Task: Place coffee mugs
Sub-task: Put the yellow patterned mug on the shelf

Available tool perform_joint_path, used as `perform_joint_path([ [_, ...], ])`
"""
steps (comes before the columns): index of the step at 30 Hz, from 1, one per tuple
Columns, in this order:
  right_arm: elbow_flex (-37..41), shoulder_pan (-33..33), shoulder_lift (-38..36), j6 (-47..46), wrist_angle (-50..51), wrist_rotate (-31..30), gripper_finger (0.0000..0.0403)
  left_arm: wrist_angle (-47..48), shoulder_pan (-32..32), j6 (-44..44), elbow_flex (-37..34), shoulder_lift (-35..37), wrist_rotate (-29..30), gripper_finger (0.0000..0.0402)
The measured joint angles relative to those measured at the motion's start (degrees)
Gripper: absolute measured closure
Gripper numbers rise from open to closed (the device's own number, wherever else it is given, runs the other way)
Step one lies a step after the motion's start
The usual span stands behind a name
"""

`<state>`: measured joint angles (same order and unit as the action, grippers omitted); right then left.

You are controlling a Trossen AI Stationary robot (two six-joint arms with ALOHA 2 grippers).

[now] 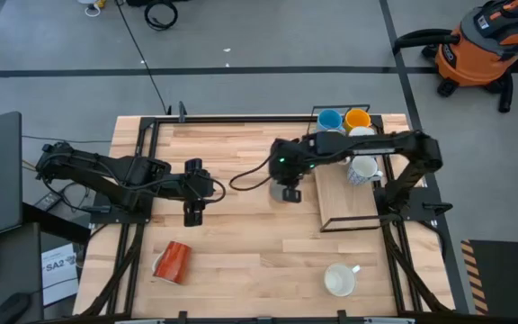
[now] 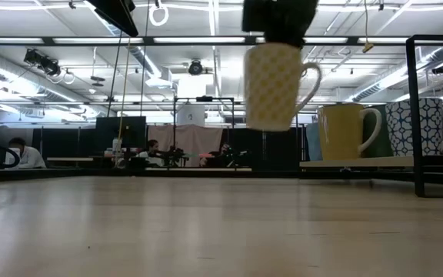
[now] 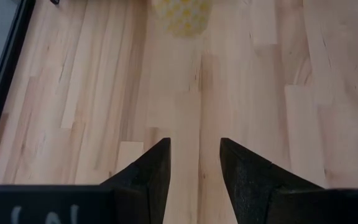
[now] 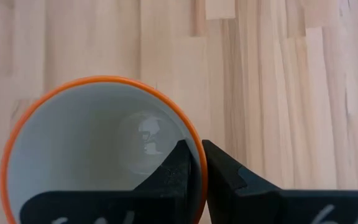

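Rack (image 1: pixel 349 220) with several mugs (image 1: pixel 343 120) stands beside lifted mug (image 2: pixel 271 85).

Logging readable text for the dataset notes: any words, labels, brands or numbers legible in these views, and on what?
"SA2": on the white sheet beside the table's left edge, high view; its smaller print is too small to read.
White marks on the left wrist mount: cut off, unreadable.
White marks on the right wrist mount: cut off, unreadable.
Mugs and vacuum: no text legible.

Open-plan lab: exposed ceiling ducts (image 2: pixel 6 58), desks with people (image 2: pixel 25 156), shop vacuum (image 1: pixel 486 45).
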<state>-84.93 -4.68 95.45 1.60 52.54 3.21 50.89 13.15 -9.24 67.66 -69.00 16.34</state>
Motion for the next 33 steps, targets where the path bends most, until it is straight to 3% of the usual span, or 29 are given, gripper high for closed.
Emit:
perform_joint_path([
  [9,0.0,-0.4,-9.6,3.1,9.7,0.3,0.0369,0.0,0.0,-0.7,0.0,0.0,0.0,0.0257],
  [18,0.2,-3.6,-14.5,4.4,19.0,-2.4,0.0368,-0.1,0.0,-0.7,0.0,0.0,0.0,0.0257],
  [33,16.5,-12.8,-19.8,7.9,15.6,-3.4,0.0364,-0.1,0.0,-0.7,0.0,0.0,0.0,0.0257],
])
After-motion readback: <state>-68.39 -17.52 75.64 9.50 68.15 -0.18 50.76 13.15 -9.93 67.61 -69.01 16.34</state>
